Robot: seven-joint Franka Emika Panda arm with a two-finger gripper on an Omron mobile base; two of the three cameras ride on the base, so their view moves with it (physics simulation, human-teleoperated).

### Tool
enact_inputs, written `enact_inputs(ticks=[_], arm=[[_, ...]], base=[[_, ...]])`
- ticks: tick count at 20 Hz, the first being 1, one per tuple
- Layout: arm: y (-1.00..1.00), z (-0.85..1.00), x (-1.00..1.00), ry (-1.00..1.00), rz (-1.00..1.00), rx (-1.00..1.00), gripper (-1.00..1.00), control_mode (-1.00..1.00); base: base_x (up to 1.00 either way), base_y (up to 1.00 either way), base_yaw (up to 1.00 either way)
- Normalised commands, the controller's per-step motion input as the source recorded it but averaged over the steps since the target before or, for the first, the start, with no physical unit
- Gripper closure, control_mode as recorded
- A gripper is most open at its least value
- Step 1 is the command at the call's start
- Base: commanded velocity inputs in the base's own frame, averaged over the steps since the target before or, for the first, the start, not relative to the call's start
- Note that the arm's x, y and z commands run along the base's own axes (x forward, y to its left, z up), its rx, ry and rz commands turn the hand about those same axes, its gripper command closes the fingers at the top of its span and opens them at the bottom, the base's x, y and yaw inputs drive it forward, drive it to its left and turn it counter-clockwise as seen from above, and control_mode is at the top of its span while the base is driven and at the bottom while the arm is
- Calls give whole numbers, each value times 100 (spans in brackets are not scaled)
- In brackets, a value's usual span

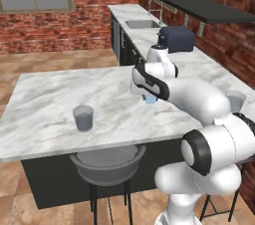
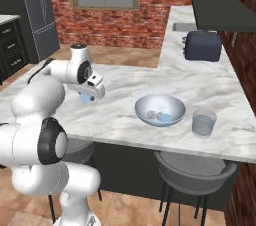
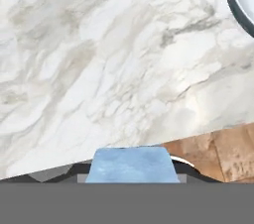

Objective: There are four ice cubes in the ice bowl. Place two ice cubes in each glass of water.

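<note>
The hand (image 2: pixel 88 97) sits at left centre of the right base view, low over the marble bench (image 2: pixel 125 90); a pale blue block shows between its fingertips, also at bottom centre of the hand view, and is judged to be an ice cube (image 3: pixel 133 165) gripped at a medium opening.

The ice bowl (image 2: pixel 160 110) stands at centre of the right base view; pale cubes lie inside it, but the count cannot be told; its rim also shows at the upper right of the hand view.

One glass of water (image 2: pixel 204 122) stands just beside the bowl, at right centre of the right base view; the other glass (image 1: pixel 83 117) stands well apart, at left centre of the left base view, near the bench's front edge; whether either glass already contains ice cannot be told.

Progress, as a judgement: one cube appears to be in transit between bowl and a glass; no completed delivery is visible; remaining work is to release this cube into a glass and repeat until each glass has two.
</note>
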Motion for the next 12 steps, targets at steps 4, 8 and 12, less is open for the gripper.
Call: enact_inputs(ticks=[4, 8, 12], arm=[[99, 19, 35, 14, 12, -1, 100, -100], [95, 0, 47, 1, 17, 3, 100, -100], [93, 0, 50, 4, 11, 2, 100, -100]], base=[[0, 0, 0], [0, 0, 0], [0, 0, 0]])
